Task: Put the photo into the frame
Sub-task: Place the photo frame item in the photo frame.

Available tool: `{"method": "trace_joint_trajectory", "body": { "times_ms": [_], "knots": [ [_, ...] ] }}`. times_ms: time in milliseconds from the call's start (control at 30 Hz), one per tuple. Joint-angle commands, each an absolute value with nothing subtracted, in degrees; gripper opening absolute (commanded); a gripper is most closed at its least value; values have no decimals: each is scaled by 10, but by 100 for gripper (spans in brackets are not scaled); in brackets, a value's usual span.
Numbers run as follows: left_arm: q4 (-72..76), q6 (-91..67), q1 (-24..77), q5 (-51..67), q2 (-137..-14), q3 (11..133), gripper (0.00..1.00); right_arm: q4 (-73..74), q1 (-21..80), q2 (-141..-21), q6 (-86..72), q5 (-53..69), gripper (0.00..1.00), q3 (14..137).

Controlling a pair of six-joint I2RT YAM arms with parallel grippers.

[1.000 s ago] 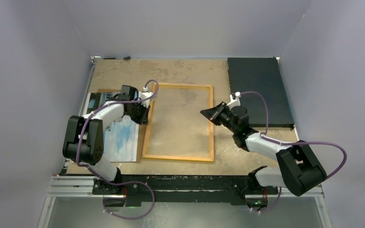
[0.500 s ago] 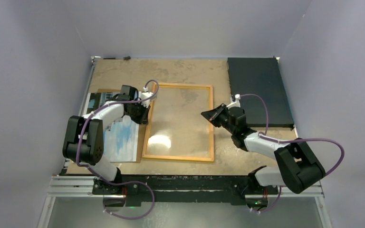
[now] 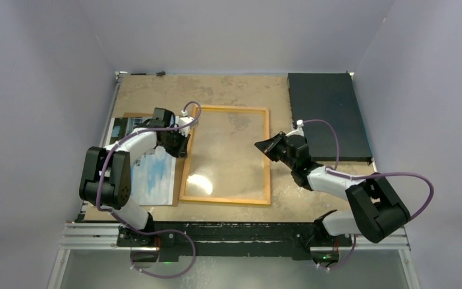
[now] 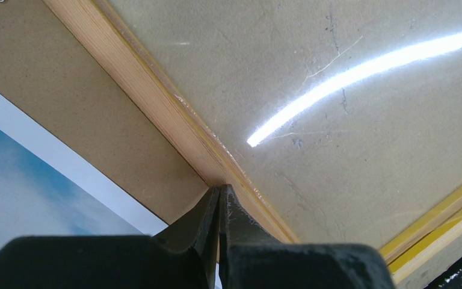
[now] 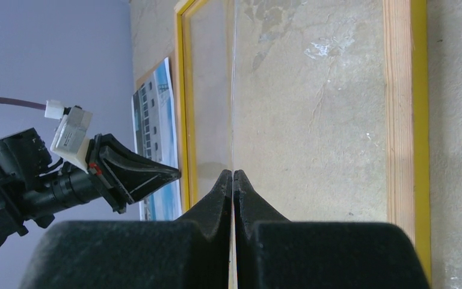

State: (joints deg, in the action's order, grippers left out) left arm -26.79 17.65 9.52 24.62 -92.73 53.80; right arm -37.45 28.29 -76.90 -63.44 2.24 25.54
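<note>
**A:** Where does the photo (image 3: 156,176) sit?

**B:** It lies face up on the brown backing board (image 4: 54,72) at the left of the desk (image 3: 228,90). It is partly under the left arm and just outside the frame (image 3: 225,200). The frame lies flat mid-desk, with nothing in it but its clear pane (image 4: 349,138).

**A:** And the end effectors?

**B:** Both are pinched fully closed, and I can't make out anything held in either. The left end effector (image 4: 219,195) has its tips against the outer edge of the frame's left rail. The right end effector (image 5: 233,177) sits over the pane near the right rail, its tips meeting on a thin bright line (perhaps the pane's edge, I cannot tell).

**A:** What could go wrong from here?

**B:** My guess is that closed tips pushing from both sides could skid the frame onto the board and crease the photo. If that line is the pane being levered, it might slip off the tips and drop, or crack. A flat sheet is also hard for thin fingers to lift, so a scrape could curl a corner. The dark mat (image 3: 325,114) lies well apart and looks like no risk.
</note>
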Motion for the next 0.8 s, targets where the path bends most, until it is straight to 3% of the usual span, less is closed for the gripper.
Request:
{"method": "trace_joint_trajectory", "body": {
  "times_ms": [0, 767],
  "knots": [
    [-308, 196, 99, 223, -933, 541, 0, -385, 300, -772, -646, 28, 0, 287],
    [-267, 182, 99, 195, -921, 527, 0, -366, 327, -796, -632, -16, 0, 284]
  ]
}}
